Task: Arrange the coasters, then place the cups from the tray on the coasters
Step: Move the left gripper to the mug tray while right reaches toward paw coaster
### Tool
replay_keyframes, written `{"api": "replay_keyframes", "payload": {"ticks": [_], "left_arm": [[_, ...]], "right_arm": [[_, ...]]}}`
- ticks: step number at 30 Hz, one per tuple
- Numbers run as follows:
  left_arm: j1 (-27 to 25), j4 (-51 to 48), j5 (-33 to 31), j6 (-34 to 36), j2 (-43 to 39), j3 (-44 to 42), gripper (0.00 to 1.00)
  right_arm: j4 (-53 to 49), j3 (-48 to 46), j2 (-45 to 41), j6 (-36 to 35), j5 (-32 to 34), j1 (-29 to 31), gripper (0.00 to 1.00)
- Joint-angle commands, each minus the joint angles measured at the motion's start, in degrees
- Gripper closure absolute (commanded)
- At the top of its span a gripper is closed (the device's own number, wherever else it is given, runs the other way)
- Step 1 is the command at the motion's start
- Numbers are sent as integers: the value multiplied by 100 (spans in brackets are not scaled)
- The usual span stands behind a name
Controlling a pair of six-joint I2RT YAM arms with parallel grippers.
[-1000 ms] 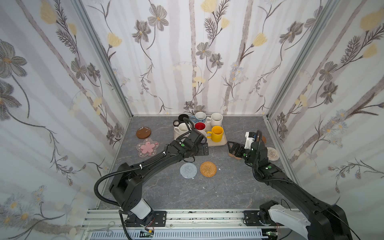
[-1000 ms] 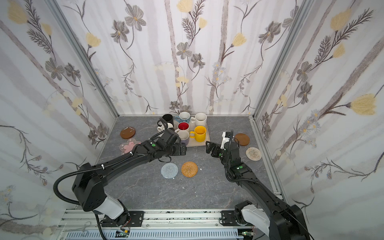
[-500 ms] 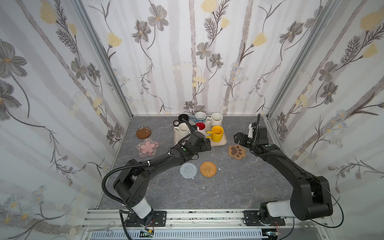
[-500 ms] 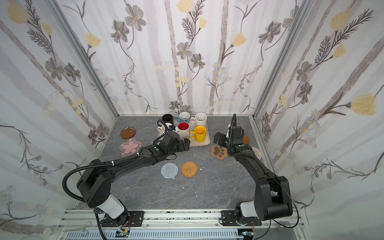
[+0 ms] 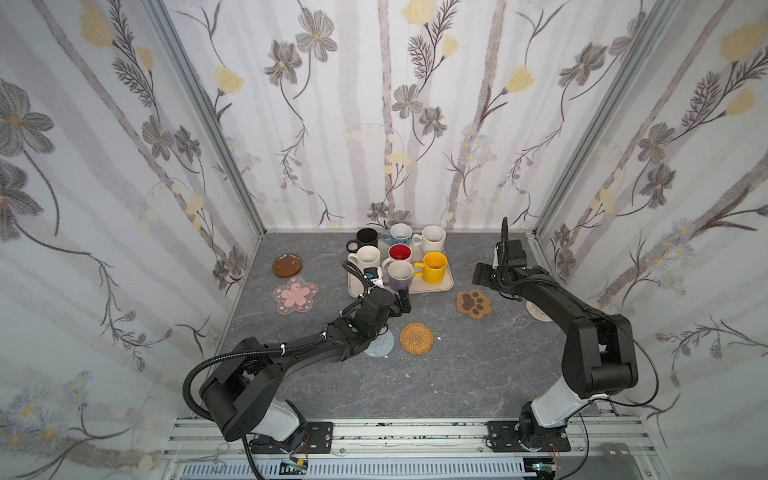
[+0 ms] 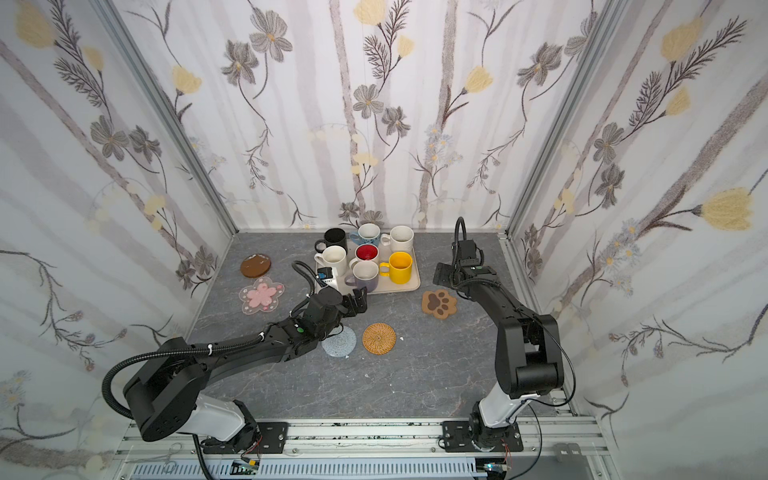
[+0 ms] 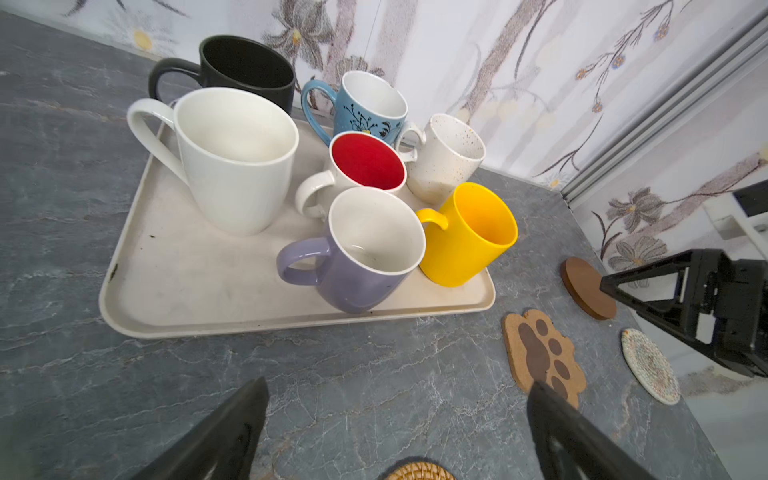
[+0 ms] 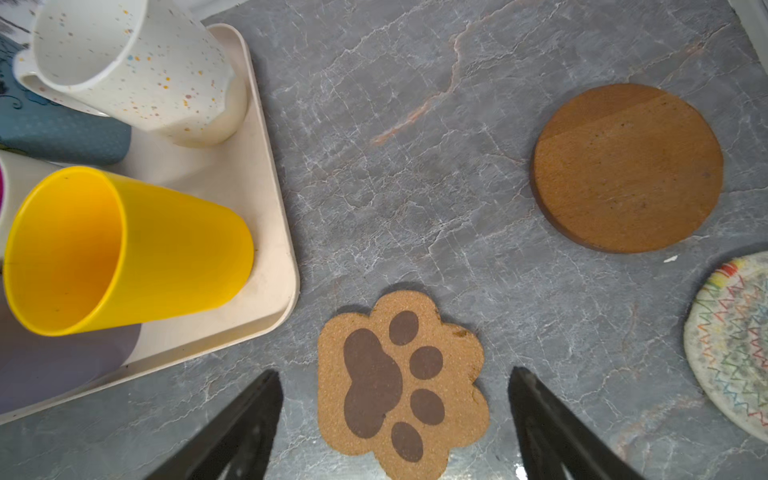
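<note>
Seven cups stand on the cream tray [image 5: 441, 286] at the back, among them the lavender cup [image 5: 400, 275] and the yellow cup [image 5: 434, 267] in front. My left gripper [image 5: 403, 302] hovers open and empty just before the tray's front edge, facing the lavender cup [image 7: 365, 266]. My right gripper [image 5: 482, 276] hangs open and empty above the table, right of the tray, with the paw coaster [image 8: 401, 384] lying flat below its fingers. Also lying flat are the brown disc [image 8: 627, 168], the white woven coaster [image 8: 735, 345], the rattan coaster [image 5: 416, 338] and the grey-blue coaster [image 5: 381, 345].
A second brown disc [image 5: 287, 264] and the pink blossom coaster [image 5: 295, 295] lie at the left near the side wall. Flowered walls close in the back and both sides. My left arm partly covers the grey-blue coaster; my right arm partly covers the white woven one [image 5: 536, 312].
My right gripper has sunk and moved toward the paw coaster, which stays flat on the table. My left gripper has crept closer to the tray's front edge.
</note>
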Motion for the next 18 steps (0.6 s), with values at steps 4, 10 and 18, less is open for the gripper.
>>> {"api": "replay_keyframes", "payload": {"ticks": [4,10,18], "left_arm": [[10,401,-453,321,39,-13,0],[23,399,-603,353,-20,-56,0],[46,405,-463,291,181,30,0]], "right_arm": [[-182,448,500,-103,251,12,20],[-298,822,998,4,630,21,13],[-296,1032,1370,470,904,82,21]]}}
